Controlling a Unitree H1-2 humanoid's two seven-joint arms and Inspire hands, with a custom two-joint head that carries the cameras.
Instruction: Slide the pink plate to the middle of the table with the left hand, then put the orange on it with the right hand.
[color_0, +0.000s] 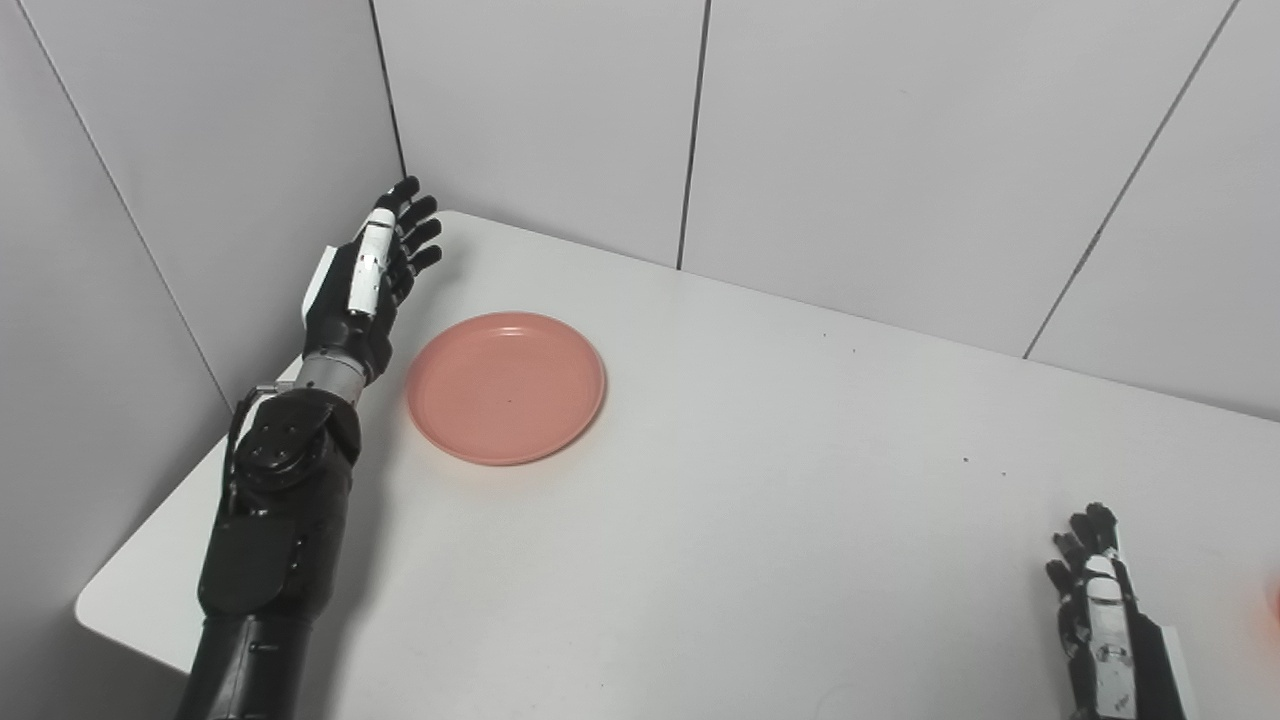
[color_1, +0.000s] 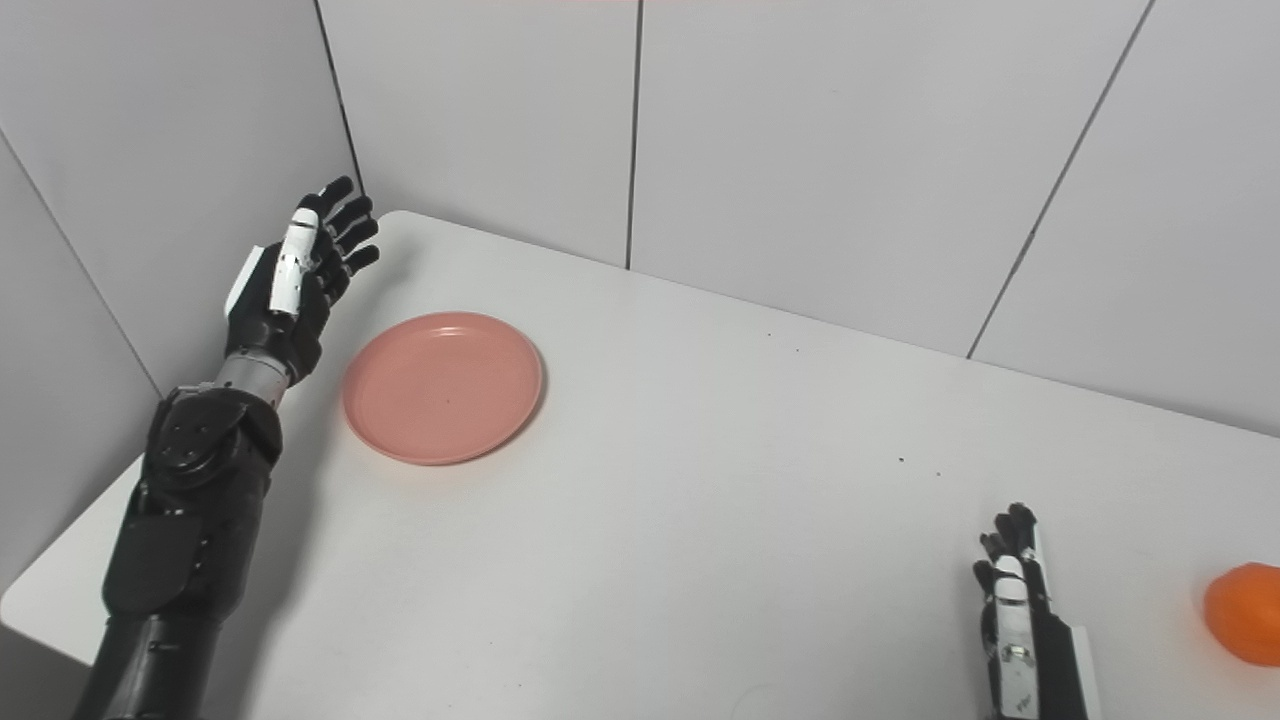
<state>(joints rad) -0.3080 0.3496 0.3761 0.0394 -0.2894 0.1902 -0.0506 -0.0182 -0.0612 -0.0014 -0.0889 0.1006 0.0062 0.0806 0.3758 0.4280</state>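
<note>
In the left eye view the plate (color_0: 506, 387) lies flat on the worktop (color_0: 760, 520), toward ten o'clock of its surface and well short of the middle. The left hand (color_0: 372, 275) is raised just beside the plate's nine-o'clock rim, apart from it, fingers (color_0: 418, 225) spread and extended toward twelve o'clock, holding nothing. The right hand (color_0: 1098, 610) waits low at five o'clock, fingers loosely apart and empty; only a sliver of orange shows at the picture's right edge. In the right eye view the orange (color_1: 1245, 612) sits on the worktop at four o'clock, near the right hand (color_1: 1018, 610) and well apart from the plate (color_1: 443, 386). The step in hand looks like the slide, not yet begun. To do it well, the left hand should probably come down so the fingers (color_1: 345, 215) press against the rim on its outer side, at about ten o'clock, then push steadily toward four o'clock, keeping contact low so the plate glides and does not tip or spin.
</note>
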